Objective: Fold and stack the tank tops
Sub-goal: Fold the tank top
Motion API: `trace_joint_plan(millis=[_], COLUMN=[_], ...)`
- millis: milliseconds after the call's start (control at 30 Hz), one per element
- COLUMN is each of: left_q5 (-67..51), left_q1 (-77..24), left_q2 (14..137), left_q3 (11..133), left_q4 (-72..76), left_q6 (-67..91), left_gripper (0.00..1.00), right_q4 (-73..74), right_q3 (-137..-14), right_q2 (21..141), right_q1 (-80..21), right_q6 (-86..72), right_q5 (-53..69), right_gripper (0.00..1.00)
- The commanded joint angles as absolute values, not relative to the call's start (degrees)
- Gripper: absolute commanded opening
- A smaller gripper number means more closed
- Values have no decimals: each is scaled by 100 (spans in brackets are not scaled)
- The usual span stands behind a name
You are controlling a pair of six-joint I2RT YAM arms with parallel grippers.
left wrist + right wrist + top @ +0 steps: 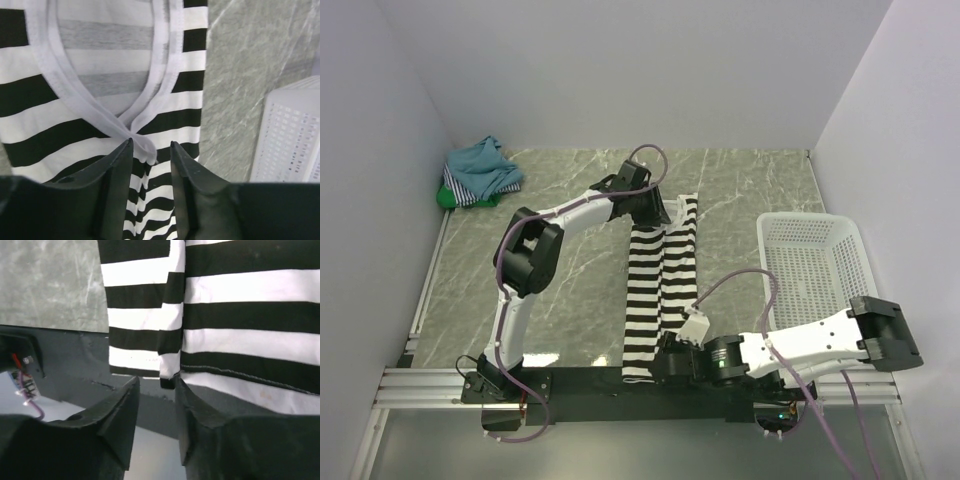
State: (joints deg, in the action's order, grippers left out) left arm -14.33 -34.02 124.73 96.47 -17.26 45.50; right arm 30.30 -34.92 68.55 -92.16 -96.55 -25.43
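The striped top (660, 290) lies folded into a narrow strip mid-table, running from 12 to 6 o'clock. The left gripper (151, 144) sits released at its 12 o'clock end, and the right gripper (157, 382) sits released at its 6 o'clock end. Other tops (480, 172) lie heaped at 10 o'clock.

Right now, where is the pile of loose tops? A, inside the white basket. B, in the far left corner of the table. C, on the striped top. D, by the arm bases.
B: the pile of tops lies in the far left corner of the table, away from the white basket on the right.
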Motion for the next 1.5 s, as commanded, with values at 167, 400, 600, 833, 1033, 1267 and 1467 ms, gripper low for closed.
trace_joint_plan(millis=[167,400,600,833,1033,1267,1467], left_q5=[-1530,-607,-387,-395,-1079,-1591,-1090], left_q1=[-3410,-3147,-3059,-3085,-3164,-3566,-4358], left_q2=[11831,10812,9846,8342,7217,6136,6047], left_q3=[9905,9256,7571,4540,3139,2031,2162], left_q4=[-1459,-1670,-1346,-317,140,-130,-1204], left_q6=[4333,4736,5273,5897,5757,6143,6416], left_gripper=[46,44,27,24,44,52,52], right_q4=[4437,4583,3632,2127,2452,2891,3752], right_q3=[-3849,-4078,-4140,-4621,-4556,-3034,-2619], right_q2=[6074,5283,5493,6476,6822,5117,4202], right_q1=[-9396,-8765,-6832,-4633,-4447,-4473,-4605], right_q6=[-10327,-9452,-7219,-4951,-5035,-5756,-6108], right_q5=[-3471,-4070,-3253,-1855,-1679,-1048,-642], right_gripper=[45,49,47,46,45,51,53])
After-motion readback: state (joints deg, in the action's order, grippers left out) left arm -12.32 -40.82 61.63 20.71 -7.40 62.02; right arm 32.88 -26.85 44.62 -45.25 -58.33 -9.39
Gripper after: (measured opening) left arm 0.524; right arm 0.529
